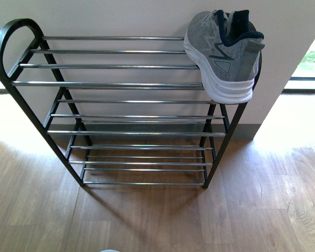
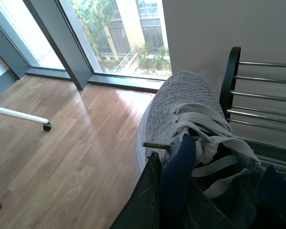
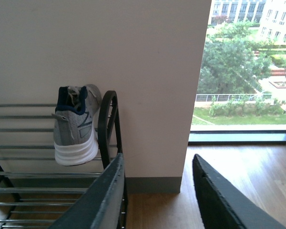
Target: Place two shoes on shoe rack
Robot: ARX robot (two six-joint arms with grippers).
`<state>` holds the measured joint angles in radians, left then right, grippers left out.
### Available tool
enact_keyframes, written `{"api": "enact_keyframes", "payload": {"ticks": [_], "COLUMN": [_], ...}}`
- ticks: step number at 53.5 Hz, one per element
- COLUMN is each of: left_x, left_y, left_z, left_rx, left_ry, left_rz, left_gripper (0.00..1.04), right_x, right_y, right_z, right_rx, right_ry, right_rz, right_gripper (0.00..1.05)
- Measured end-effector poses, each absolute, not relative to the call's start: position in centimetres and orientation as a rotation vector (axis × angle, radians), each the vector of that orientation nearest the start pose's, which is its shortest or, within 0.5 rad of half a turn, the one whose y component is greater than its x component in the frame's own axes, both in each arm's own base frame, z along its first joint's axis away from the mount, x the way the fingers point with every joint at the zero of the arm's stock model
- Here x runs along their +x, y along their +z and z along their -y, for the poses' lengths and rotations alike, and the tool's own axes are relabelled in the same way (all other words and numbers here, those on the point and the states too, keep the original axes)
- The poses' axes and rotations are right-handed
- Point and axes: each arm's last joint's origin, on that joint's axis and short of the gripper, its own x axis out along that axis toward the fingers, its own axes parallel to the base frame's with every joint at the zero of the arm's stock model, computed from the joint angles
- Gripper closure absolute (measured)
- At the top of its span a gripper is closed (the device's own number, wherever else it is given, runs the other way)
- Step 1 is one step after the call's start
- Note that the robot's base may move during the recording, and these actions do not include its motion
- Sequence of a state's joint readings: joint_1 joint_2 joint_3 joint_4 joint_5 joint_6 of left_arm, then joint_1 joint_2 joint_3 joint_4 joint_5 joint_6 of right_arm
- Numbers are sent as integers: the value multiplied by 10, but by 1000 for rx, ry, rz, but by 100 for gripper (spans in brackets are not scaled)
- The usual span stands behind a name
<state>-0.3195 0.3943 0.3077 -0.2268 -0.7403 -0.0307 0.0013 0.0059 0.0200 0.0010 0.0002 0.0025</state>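
Grey shoe (image 1: 220, 50) atop rack (image 1: 115, 84), second shoe (image 2: 186, 100) seen only from left wrist

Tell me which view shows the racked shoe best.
Front view: the racked shoe sits whole and close atop the rack, right end. Right wrist shows it smaller, heel-on. Left wrist misses it, showing the held shoe.

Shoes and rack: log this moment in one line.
first shoe: on shoe rack top tier, right end | second shoe: held by left fingers | right fingers: open, empty
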Motion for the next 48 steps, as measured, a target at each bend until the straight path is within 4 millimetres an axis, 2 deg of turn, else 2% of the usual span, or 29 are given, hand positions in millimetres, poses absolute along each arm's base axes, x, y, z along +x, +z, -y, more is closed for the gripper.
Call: {"api": "enact_keyframes", "payload": {"ticks": [7, 12, 14, 18, 23, 29, 33, 38, 41, 44, 48], "left_x": [111, 111, 111, 111, 118, 141, 171, 198, 226, 248, 266], "left_y": [216, 216, 216, 216, 215, 220, 231, 240, 248, 251, 250], "left_z": [16, 16, 16, 16, 13, 12, 15, 18, 24, 31, 37], "left_rx": [131, 131, 131, 96, -94, -287, -342, -343, -329, -320, -303], "left_ry": [430, 430, 431, 371, 196, 97, 84, 99, 108, 105, 105], "left_rz": [-265, -265, -265, -281, -371, -428, -414, -380, -348, -327, -318], "left_gripper": [103, 103, 103, 103, 103, 103, 103, 103, 103, 103, 103], "right_x": [97, 97, 97, 97, 97, 97, 97, 97, 97, 97, 97], "right_y": [170, 170, 170, 170, 170, 170, 170, 170, 170, 170, 170], "right_z": [0, 0, 0, 0, 0, 0, 0, 0, 0, 0, 0], "right_rx": [2, 2, 3, 3, 3, 3, 3, 3, 3, 3, 3], "right_ry": [3, 3, 3, -1, -2, -1, -1, -1, -1, -1, -1], "right_rz": [15, 15, 15, 15, 15, 15, 15, 15, 15, 15, 15], "right_gripper": [31, 12, 8, 9, 9, 9, 9, 9, 9, 9, 9]}}
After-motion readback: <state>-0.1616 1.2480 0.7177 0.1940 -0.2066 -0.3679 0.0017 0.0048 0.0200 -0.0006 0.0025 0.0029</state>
